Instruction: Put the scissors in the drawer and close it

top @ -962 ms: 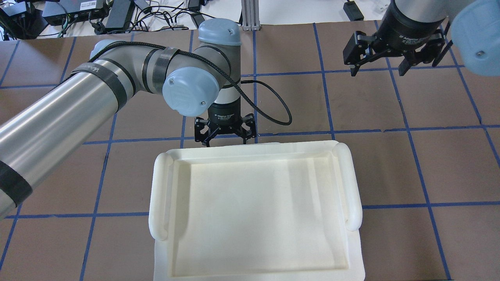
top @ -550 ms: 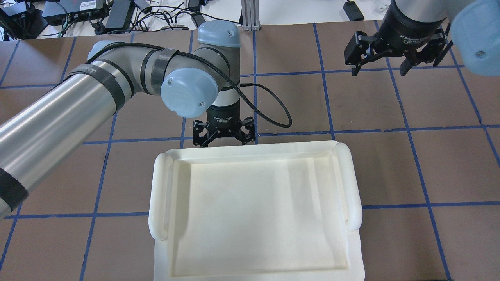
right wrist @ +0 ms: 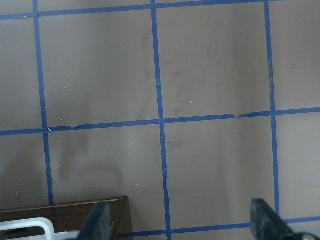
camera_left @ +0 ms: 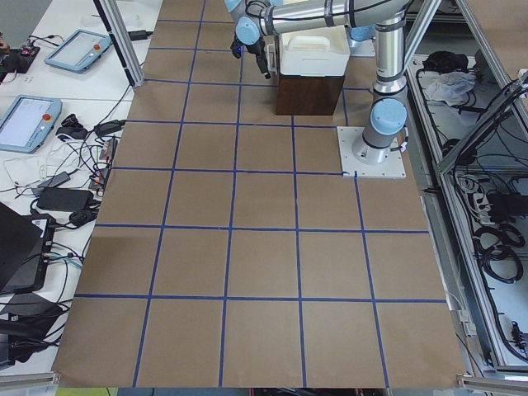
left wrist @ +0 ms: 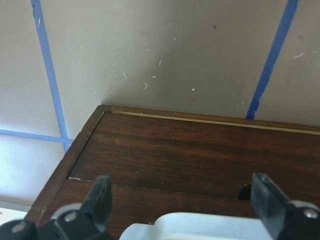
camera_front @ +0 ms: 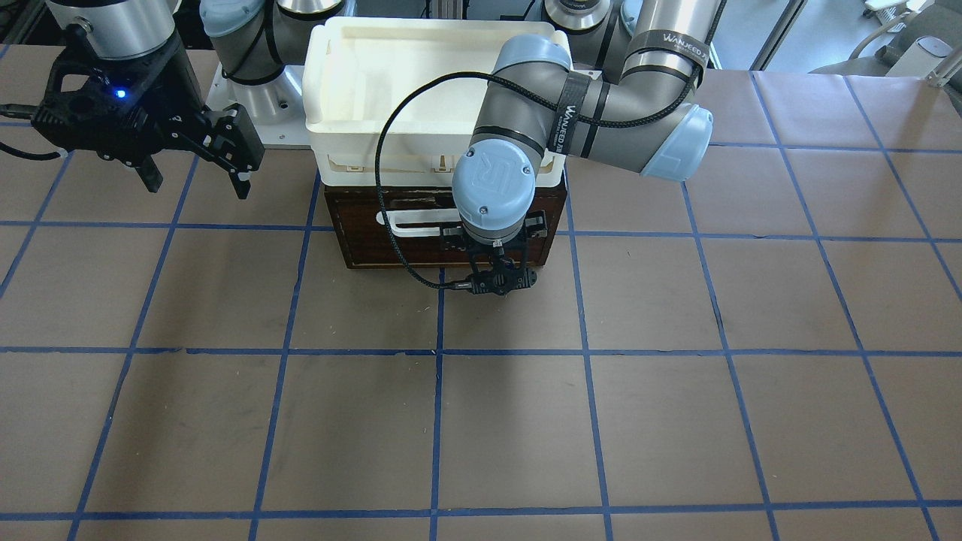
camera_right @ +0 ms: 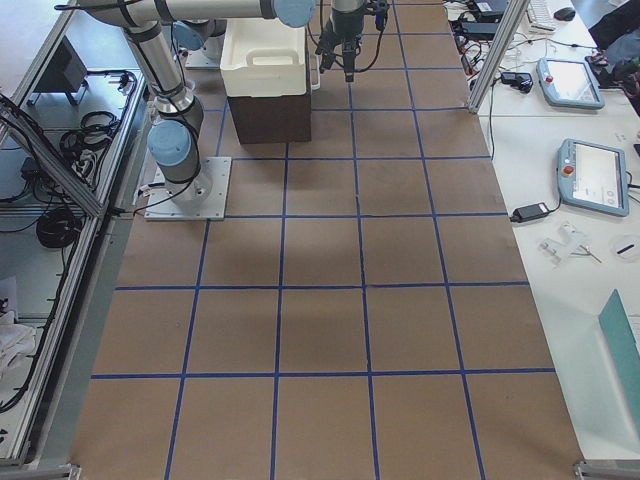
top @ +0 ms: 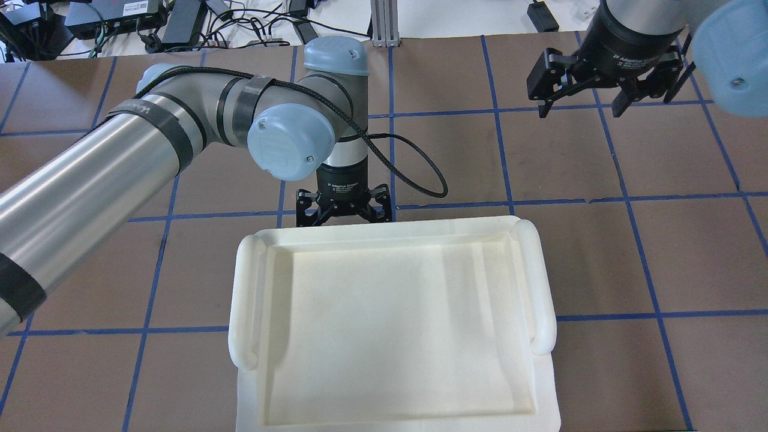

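Left end effector (top: 344,216) edged closer to drawer (camera_front: 361,246) front.

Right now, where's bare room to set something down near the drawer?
Bare: the table in front of the drawer, out to the operators' edge, and the tray floor on top. The patch under the right pincer is bare too. Crowded: the drawer front, where the open left pincer and its cable sit at the handle.

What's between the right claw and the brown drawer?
Between the right gripper and the drawer, the front-facing view shows only bare table with one blue tape line.
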